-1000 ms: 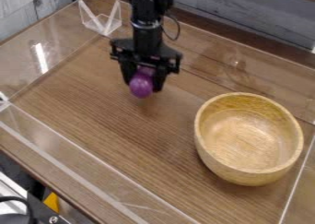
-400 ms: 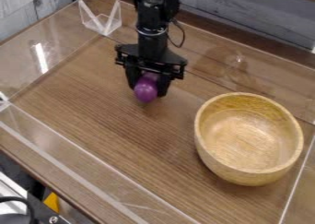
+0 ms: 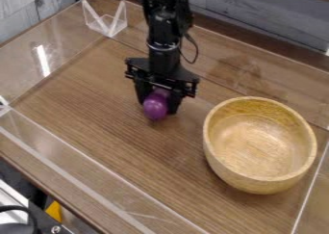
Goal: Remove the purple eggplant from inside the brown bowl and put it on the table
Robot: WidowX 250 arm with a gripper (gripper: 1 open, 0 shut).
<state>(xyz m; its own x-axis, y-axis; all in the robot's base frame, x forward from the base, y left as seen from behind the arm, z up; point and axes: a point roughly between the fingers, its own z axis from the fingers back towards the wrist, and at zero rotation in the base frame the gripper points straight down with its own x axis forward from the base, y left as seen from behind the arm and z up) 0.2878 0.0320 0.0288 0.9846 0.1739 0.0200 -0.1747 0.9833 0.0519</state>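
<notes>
Left of the brown bowl (image 3: 261, 143), a short way off its rim, the gripper (image 3: 158, 100) points straight down with its jaws clamped on the purple eggplant (image 3: 156, 107). The eggplant is out of the bowl, and the bowl looks empty. It hangs low over the table (image 3: 90, 132); I can't tell from this angle whether its underside touches the wood.

Step in hand, as I read it: the set-down. Advice:
- Come down slowly, straight, no sideways drift. The spot below is bare wood, well clear of the bowl wall and of the clear acrylic edge behind.
- Let the underside meet the wood before opening. A drop from any height would probably send a rounded, glossy piece rolling.
- Open the jaws fully, then lift straight up so a finger doesn't drag it along.
- Keep it on the side away from the bowl; if it rolls, it shouldn't end against the rim.

The eggplant itself: small, glossy, purple, rounded at the visible lower end. The upper part sits between the black fingers, so the stem tip isn't visible. Much smaller than the bowl's width. It looks like smooth hard plastic, so I'd expect it to be slippery and quick to roll once released.
</notes>
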